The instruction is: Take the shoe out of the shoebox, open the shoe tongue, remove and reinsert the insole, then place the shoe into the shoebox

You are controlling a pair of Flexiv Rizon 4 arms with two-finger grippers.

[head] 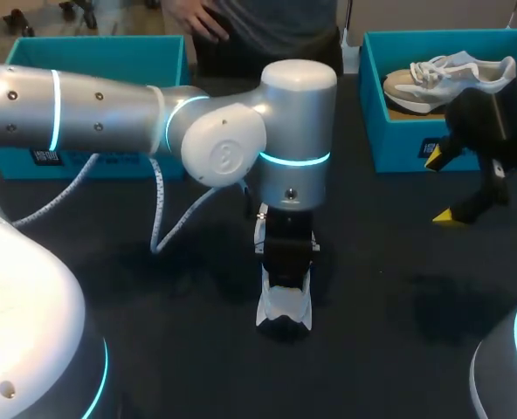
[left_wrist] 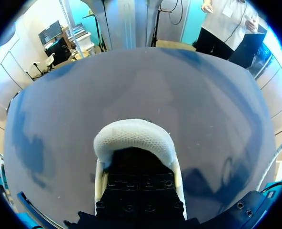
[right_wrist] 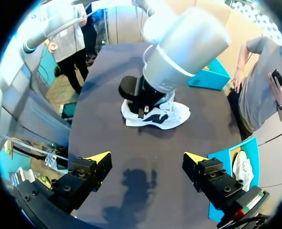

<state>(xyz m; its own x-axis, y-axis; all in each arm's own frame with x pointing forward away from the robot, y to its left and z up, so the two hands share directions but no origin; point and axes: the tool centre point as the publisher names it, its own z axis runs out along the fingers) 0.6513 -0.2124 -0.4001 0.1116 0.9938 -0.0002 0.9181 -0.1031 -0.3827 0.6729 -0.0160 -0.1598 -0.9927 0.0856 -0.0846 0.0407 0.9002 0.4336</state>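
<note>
down on the white shoe (head: 285, 305) at the middle of the worktop (head: 389, 288), the left pincer (left_wrist: 141, 188) stands upright with its black body sunk into the shoe's opening. its tips are hidden there, so i cannot tell whether the shut pincer grips the shoe. in the left wrist view the shoe's white mesh end curves just ahead of the pincer. the shoe lies flat on the dark worktop, outside any box, under the left arm (head: 298, 113). off to the right of the shoe and well apart from it, the right pincer (right_wrist: 147, 160) hangs above the worktop, spread wide and holding nothing. beyond that pincer, farther from the shoe, a teal shoebox (head: 398, 144) holds a second shoe (head: 446, 78). far to the shoe's left stands another teal box (head: 101, 57).
</note>
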